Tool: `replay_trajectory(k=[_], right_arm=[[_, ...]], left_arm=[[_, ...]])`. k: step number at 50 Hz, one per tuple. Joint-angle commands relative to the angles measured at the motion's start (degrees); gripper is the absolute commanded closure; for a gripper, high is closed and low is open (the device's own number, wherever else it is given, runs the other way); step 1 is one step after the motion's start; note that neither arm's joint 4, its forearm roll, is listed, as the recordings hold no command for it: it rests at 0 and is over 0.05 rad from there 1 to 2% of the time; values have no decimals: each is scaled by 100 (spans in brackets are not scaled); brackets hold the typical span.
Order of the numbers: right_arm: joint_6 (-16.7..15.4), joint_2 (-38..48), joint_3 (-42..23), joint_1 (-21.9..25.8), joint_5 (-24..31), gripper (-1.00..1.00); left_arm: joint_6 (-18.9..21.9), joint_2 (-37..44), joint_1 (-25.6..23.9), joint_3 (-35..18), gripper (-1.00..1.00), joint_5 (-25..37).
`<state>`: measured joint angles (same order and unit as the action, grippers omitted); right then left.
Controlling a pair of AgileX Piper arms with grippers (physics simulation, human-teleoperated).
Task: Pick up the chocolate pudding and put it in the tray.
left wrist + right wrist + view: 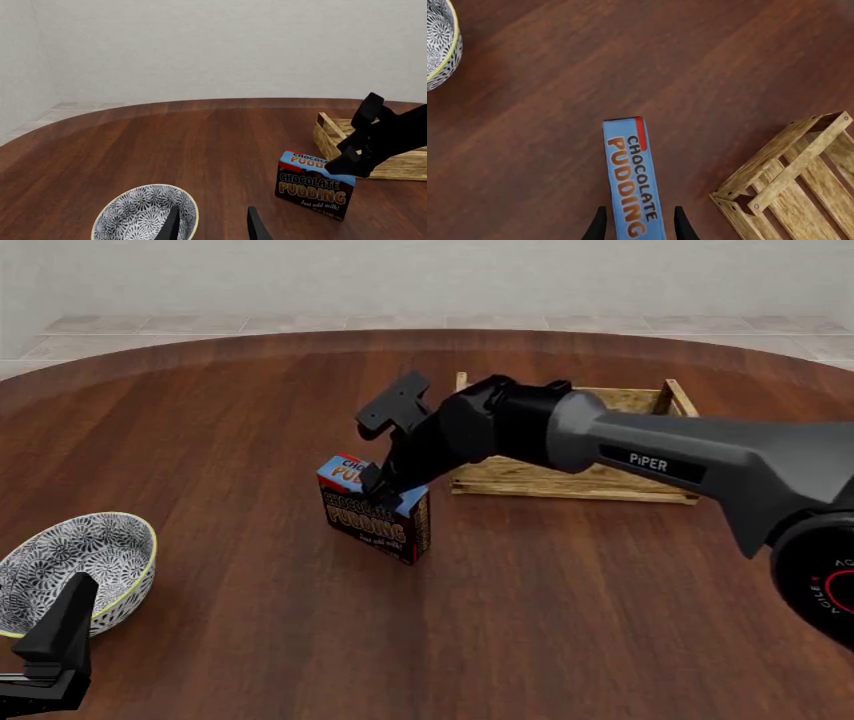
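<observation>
We saw the round wooden bench carrying everything. The tray, a slatted wooden crate, sat right of centre toward the far side, and nothing showed inside it. The right gripper reached down over the chocolate pudding, which stood upright on the bench just left of and nearer than the tray. In the right wrist view its fingers stood apart, one on each broad face of the carton's blue top; we could not tell whether they touched it. We judged the carton light, stiff and rather smooth, best pinched across its thin width near the top. The patterned bowl at near left looked empty. The left gripper hung beside it, fingers apart and holding nothing.
</observation>
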<state>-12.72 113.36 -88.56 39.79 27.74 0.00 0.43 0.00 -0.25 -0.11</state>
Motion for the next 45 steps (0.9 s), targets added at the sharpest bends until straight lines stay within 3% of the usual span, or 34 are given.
replay_trajectory(k=[1,45], right_arm=[[26,32,25,17,-31,-100],[98,155,97,27,-138,-100]], left_arm=[[0,0,0,0,-100,0],[0,0,-1,0,-100,0]])
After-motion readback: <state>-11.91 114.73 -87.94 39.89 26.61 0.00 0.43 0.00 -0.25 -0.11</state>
